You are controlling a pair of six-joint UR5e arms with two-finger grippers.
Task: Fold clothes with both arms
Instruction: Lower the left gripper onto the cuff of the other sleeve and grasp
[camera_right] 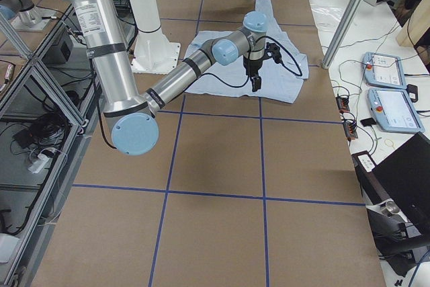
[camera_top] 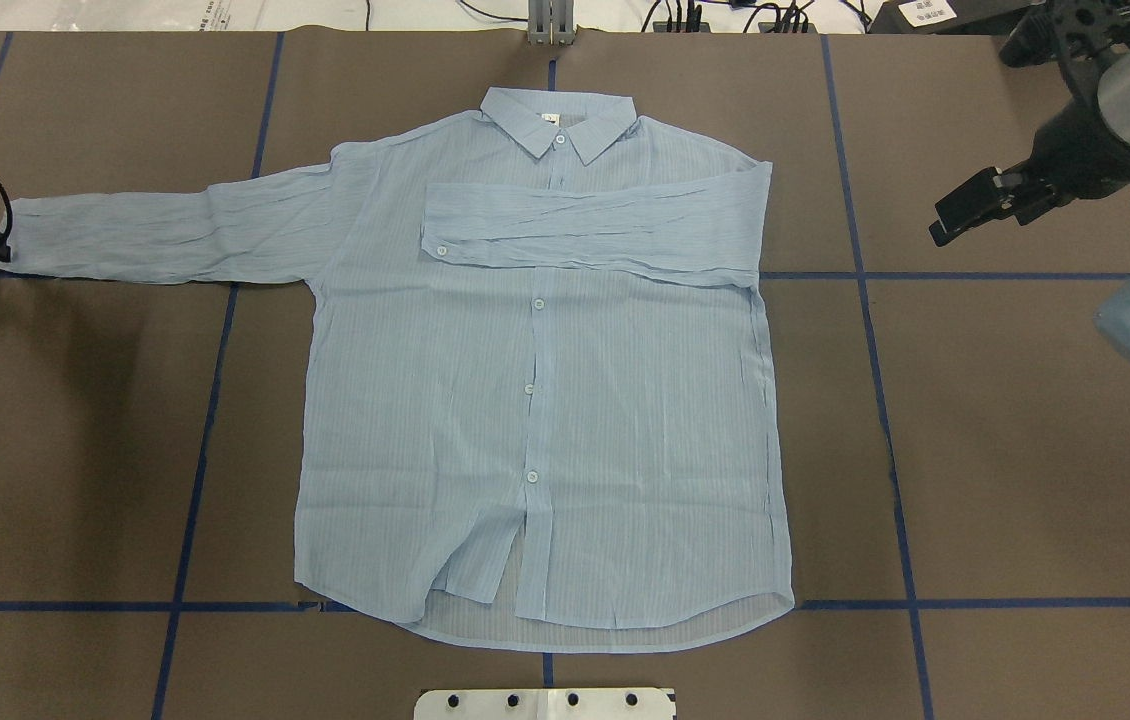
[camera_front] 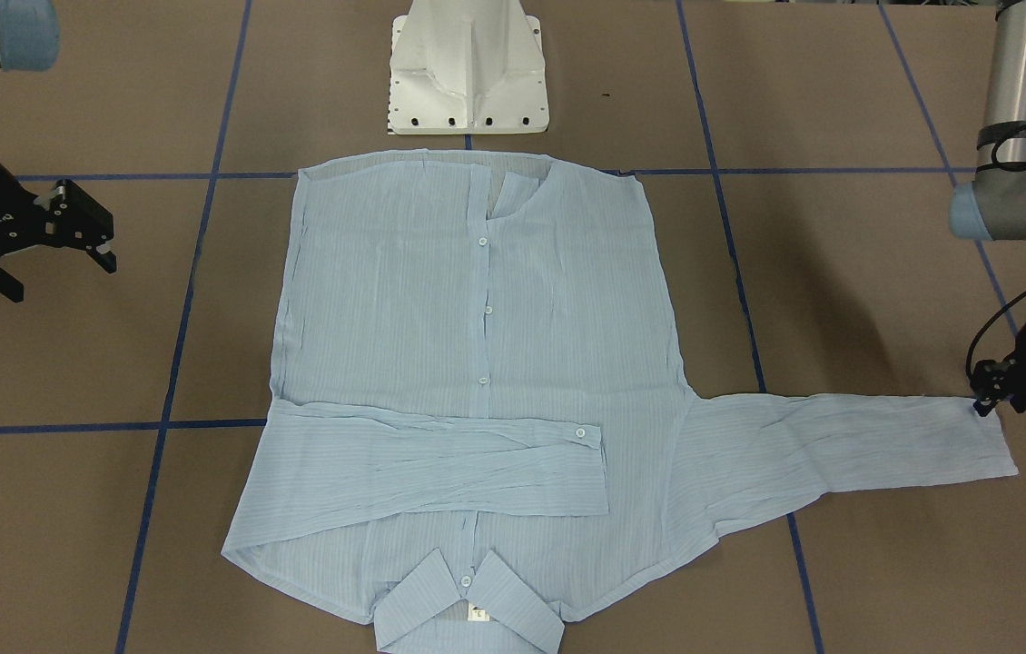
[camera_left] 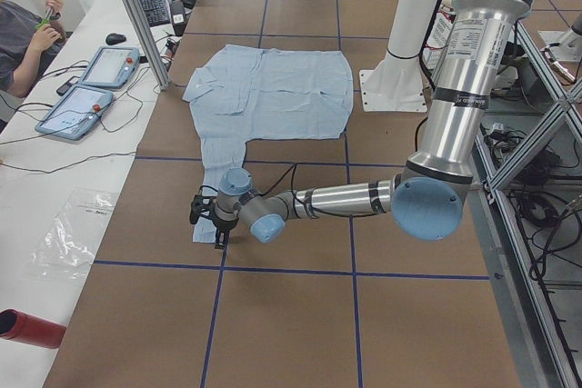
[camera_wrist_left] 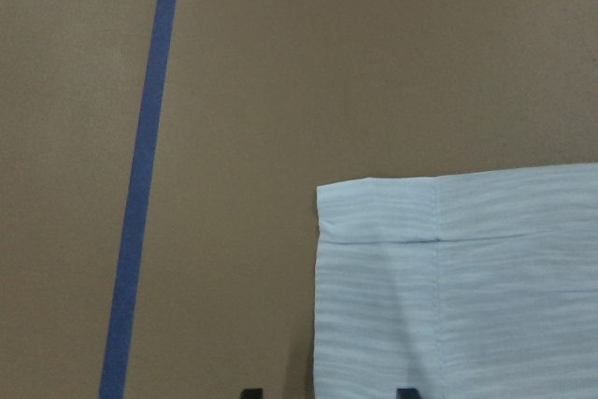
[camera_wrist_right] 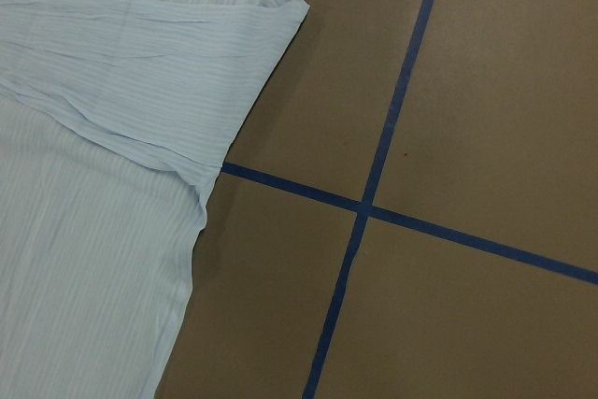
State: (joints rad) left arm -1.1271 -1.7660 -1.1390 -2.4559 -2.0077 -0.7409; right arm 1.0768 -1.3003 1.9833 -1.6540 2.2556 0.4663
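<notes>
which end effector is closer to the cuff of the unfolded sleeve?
Left. The left end effector sits right at the cuff, open over its edge. The right end effector hangs open beyond the opposite side of the shirt, clear of the fabric.

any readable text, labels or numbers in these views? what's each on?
Nothing reads clearly in any view.
Neck label on the shirt: dark marks, too small to read.
Sticker on the left arm: print is blurred.
White tag beyond the table's far edge: too small to read.
</notes>
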